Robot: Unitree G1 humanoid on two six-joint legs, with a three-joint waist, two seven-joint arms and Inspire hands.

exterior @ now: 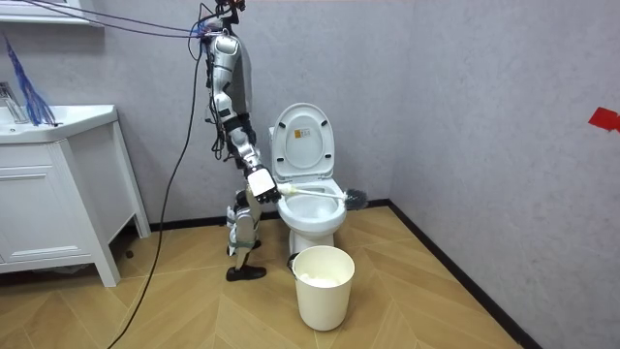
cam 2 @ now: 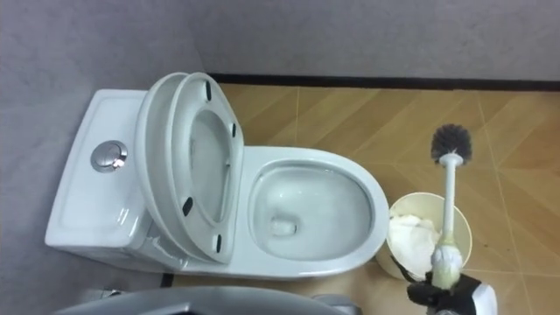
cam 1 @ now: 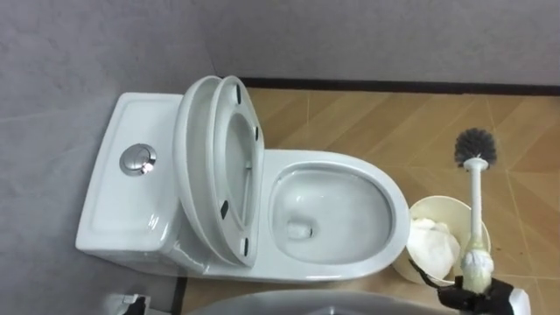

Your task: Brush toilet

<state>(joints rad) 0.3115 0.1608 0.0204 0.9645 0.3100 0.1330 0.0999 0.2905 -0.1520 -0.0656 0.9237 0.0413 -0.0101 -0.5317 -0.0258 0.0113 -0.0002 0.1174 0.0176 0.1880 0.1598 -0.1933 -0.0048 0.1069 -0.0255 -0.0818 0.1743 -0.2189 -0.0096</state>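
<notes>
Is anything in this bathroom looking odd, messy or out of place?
Nothing looks spilled or broken. One oddity: the toilet brush, gripped by the robot's right hand, is outside the bowl, its bristle head over the wooden floor beyond the waste bin. The seat and lid stand raised.

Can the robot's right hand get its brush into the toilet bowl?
Probably yes. The seat and lid stand up, so the bowl is open. The right hand holds the toilet brush beside it, its bristles over the floor past the bin, and nothing blocks the way.
</notes>
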